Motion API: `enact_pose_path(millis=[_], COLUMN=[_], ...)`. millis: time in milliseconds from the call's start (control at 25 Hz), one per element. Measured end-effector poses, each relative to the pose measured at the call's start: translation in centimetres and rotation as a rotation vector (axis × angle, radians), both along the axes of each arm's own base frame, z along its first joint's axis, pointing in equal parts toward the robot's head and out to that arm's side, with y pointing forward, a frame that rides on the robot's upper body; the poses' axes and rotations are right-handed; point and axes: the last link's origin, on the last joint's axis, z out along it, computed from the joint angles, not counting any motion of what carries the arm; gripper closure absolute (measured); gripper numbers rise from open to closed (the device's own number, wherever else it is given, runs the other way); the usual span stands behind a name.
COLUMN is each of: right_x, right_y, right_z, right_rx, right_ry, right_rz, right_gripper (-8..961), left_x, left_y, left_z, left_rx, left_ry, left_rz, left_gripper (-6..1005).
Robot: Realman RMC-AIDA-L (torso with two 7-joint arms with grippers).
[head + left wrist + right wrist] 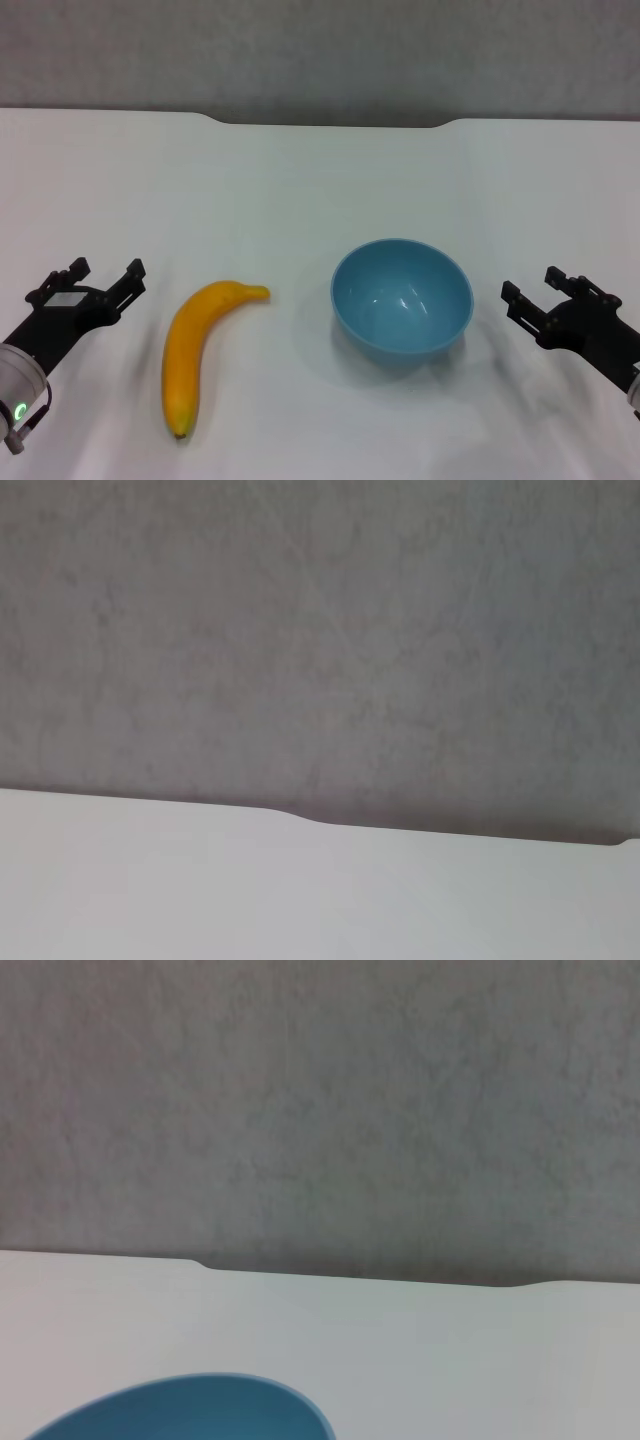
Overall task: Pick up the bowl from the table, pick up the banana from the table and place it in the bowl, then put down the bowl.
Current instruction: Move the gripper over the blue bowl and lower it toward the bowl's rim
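Observation:
The light-blue bowl [402,296] stands upright and empty on the white table [320,180], right of centre. Its rim also shows in the right wrist view [190,1410]. The yellow-orange banana [194,345] lies on the table to the bowl's left, stem toward the bowl, dark tip toward the near edge. My left gripper [88,279] is open and empty, low over the table to the left of the banana. My right gripper [545,292] is open and empty, just to the right of the bowl, apart from it.
The table's far edge has a shallow notch [330,122], with a grey wall [320,50] behind it. The left wrist view shows only the tabletop [300,890] and the wall.

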Motion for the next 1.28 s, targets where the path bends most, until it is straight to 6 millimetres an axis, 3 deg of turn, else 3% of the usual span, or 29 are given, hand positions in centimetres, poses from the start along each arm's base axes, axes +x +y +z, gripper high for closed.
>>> enact_pose_path(millis=[240, 640, 920, 1120, 1280], right_x=[-0.5, -3.2, -6.0, -9.0, -9.7], right_y=[0.1, 1.4, 3.1, 2.9, 2.8], right_z=[-0.1, -0.2, 2.6, 5.5, 6.6], right_rx=[-0.001, -0.045, -0.096, -0.017, 0.003], right_ry=[0.018, 0.047, -0.031, -0.116, -0.096], right_rz=[0.013, 0.064, -0.022, -0.054, -0.053], right_gripper=[244, 245, 245, 245, 245], left_x=[0.7, 3.4, 6.7, 6.9, 6.7], left_y=[-0.1, -0.4, 0.4, 0.7, 1.3], left_z=[0.0, 2.2, 4.3, 5.2, 6.2], left_rx=[-0.003, 0.026, -0.025, -0.05, -0.097], left_ry=[-0.042, -0.099, -0.033, -0.067, -0.08], left_rz=[-0.021, -0.08, -0.023, 0.014, 0.033], left_gripper=[170, 170, 170, 169, 169])
